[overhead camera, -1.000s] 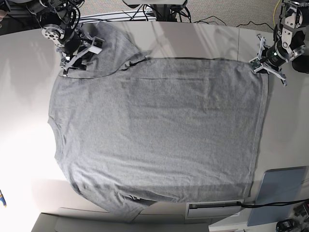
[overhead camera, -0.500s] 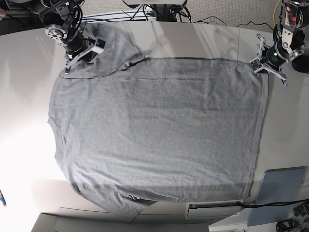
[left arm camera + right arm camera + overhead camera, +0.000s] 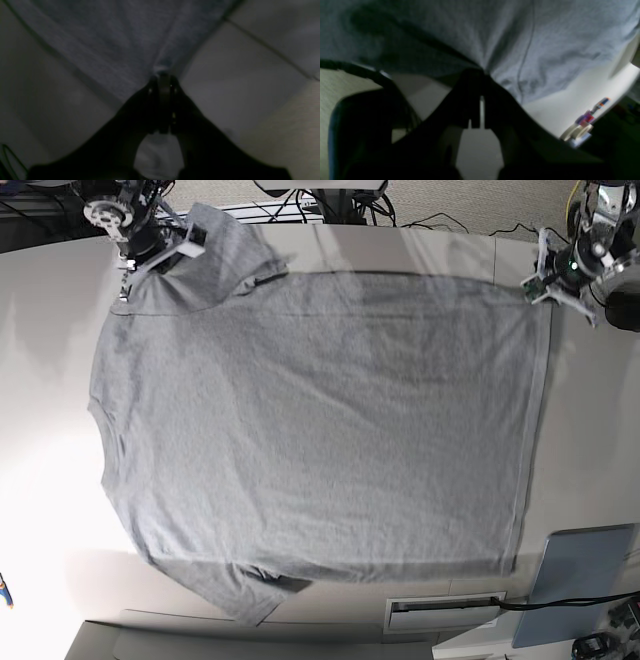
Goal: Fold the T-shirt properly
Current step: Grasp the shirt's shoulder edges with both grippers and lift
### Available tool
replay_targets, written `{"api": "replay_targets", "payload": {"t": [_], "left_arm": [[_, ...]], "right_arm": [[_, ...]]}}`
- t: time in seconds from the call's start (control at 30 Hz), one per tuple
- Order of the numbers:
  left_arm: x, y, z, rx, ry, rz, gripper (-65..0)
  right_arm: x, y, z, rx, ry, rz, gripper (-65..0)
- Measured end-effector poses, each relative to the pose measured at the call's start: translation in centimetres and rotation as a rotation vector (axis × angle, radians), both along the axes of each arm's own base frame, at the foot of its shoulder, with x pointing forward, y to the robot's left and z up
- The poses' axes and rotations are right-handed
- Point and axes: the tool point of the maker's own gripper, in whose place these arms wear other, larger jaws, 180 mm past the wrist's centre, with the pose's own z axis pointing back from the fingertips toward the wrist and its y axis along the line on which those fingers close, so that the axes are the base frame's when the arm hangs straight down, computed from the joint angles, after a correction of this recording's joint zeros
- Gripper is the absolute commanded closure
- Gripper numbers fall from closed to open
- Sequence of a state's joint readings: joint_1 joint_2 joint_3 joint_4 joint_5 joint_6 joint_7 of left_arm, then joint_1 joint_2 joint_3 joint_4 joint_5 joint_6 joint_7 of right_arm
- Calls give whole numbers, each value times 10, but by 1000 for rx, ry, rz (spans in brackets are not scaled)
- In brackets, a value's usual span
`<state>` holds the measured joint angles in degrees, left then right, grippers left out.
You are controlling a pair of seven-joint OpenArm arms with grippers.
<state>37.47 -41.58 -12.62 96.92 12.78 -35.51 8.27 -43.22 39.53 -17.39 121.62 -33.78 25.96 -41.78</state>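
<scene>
Uneven pull threatens the fold

The T-shirt (image 3: 330, 410) spans most of the white worktop, past its near edge. 2 grippers, left (image 3: 541, 298) and right (image 3: 150, 272), pinch its far side. Unequal lifting could skew it; a thin pinch could slip, dropping 1 corner.

Base camera looks down from afar — 2 wrist cameras peer close at the cloth (image 3: 330, 420).
</scene>
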Motion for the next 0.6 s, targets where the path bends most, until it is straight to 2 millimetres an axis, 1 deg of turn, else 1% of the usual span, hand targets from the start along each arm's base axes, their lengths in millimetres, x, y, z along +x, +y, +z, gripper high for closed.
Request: {"api": "replay_targets", "payload": {"t": [0.13, 0.3, 0.43, 0.53, 0.6], "left_arm": [[-24, 3, 7, -18, 40, 28, 0], [-37, 9, 19, -12, 41, 47, 0], [-48, 13, 23, -1, 57, 48, 0], [-51, 13, 25, 2, 60, 46, 0], [-50, 13, 26, 3, 56, 43, 0]], "right_arm": [[-22, 4, 2, -9, 25, 17, 0], [-42, 6, 8, -20, 36, 30, 0], [-55, 8, 13, -25, 45, 40, 0], [-56, 8, 16, -36, 26, 44, 0], [-47, 5, 22, -45, -29, 35, 0]]}}
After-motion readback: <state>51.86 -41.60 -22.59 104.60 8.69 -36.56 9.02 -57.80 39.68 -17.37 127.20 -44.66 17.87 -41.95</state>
